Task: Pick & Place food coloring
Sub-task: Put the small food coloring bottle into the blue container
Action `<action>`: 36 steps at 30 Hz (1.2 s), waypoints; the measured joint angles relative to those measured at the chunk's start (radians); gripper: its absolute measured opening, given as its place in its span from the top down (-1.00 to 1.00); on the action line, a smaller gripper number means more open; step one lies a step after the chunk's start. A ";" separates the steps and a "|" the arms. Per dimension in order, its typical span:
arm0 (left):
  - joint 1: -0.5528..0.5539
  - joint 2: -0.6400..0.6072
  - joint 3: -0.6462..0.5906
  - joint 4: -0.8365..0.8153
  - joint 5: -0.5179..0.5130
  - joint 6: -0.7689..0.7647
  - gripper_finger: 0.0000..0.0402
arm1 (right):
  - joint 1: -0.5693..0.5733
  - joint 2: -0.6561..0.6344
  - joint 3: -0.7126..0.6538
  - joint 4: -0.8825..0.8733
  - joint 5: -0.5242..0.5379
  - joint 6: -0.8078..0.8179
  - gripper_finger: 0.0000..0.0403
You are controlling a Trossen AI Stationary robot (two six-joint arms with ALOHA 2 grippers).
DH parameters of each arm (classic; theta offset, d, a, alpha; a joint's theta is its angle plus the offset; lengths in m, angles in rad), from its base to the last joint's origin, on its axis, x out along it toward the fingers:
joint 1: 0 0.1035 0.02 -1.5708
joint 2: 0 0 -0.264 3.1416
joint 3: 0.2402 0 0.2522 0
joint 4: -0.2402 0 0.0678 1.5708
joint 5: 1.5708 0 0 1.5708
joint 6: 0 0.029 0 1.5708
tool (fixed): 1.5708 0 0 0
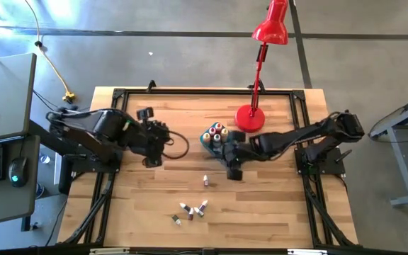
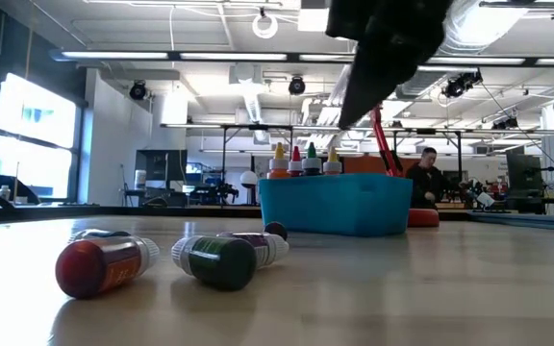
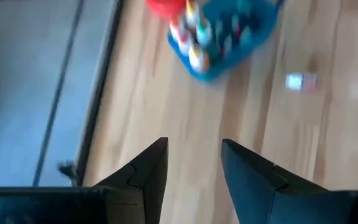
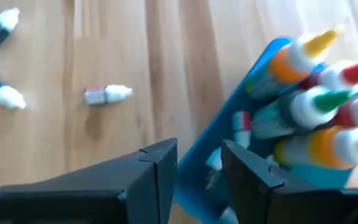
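Note:
The food coloring bottles stand caps-up in a teal tub [image 1: 207, 140], also seen as the tub [image 2: 339, 204] and the tub [image 4: 229, 134]; orange, green and red caps [image 4: 319, 93] show. Several loose bottles lie on their sides on the table: one [image 1: 206, 180], also the bottle [image 4: 106, 94], and a cluster [image 1: 190, 210], with a red bottle [image 2: 104, 264] and a green bottle [image 2: 224, 259] nearest the low camera. My right gripper [image 4: 197, 165] is open, hovering over the tub's near wall [image 1: 229, 156]. My left gripper [image 3: 194, 165] is open above bare table left of the tub [image 1: 163, 144].
A red desk lamp stands with its base [image 1: 250, 118] just beyond the tub's right side, its head [image 1: 271, 28] past the far edge. A black frame [image 1: 190, 92] runs round the table. Bare wood [image 1: 275, 205] lies near right.

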 joint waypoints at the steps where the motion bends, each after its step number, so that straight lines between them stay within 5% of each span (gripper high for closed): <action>1: -0.003 -0.029 -0.074 0.016 0.009 -0.020 0.28 | 0.022 -0.003 -0.010 0.001 0.010 0.021 0.41; 4: -0.017 -0.118 -0.323 0.193 0.054 -0.090 0.28 | 0.084 -0.005 -0.038 0.001 0.045 0.073 0.41; 10: -0.087 -0.205 -0.757 0.720 0.406 0.036 0.28 | 0.161 -0.005 -0.064 -0.004 0.147 0.121 0.41; 16: -0.130 -0.185 -0.999 1.183 0.479 0.129 0.28 | 0.183 -0.005 -0.064 -0.003 0.210 0.140 0.41; 27: -0.133 -0.026 -1.132 1.462 0.472 -0.142 0.28 | 0.183 -0.005 -0.064 0.008 0.226 0.149 0.41; 36: -0.133 0.098 -1.132 1.612 0.534 0.126 0.28 | 0.183 -0.005 -0.064 0.016 0.222 0.150 0.41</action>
